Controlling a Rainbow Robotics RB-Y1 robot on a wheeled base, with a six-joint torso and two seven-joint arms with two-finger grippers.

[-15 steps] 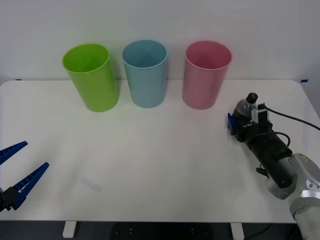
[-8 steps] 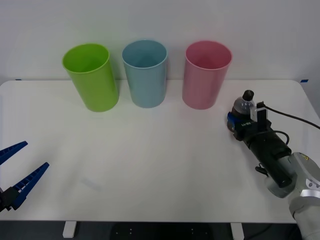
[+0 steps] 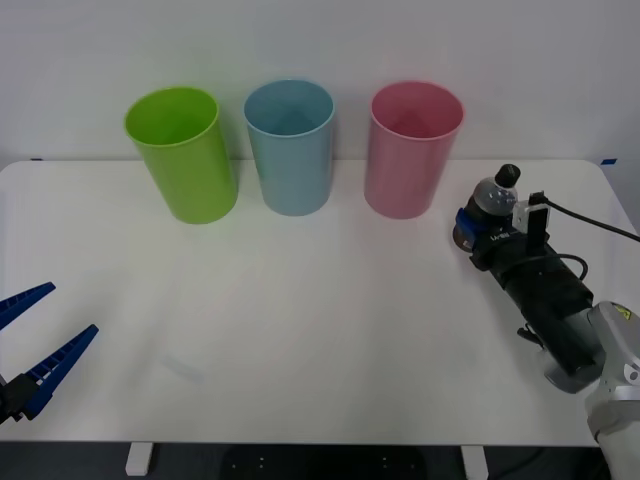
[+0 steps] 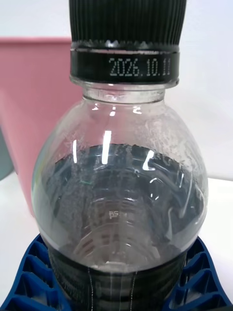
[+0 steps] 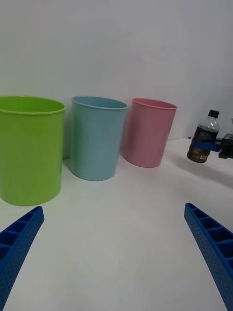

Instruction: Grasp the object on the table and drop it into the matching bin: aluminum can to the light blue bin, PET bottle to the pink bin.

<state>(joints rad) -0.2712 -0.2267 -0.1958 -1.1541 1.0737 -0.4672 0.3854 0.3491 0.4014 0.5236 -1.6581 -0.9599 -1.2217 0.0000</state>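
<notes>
Three bins stand in a row at the far side of the table [image 3: 300,330]: lime green [image 3: 182,153], light blue [image 3: 290,146] and the pink bin [image 3: 411,148]. The right gripper [image 3: 473,231] pinches the bottle [image 3: 494,201] around its body, blue fingers [image 4: 196,279] pressed against both sides, cap up and tilted a little. From the left wrist view, it hangs clear of the table. The pink bin's mouth lies just to the bottle's left, and higher, so the carry must go up and leftward. The left gripper [image 3: 38,350] waits spread wide at the near left edge.
</notes>
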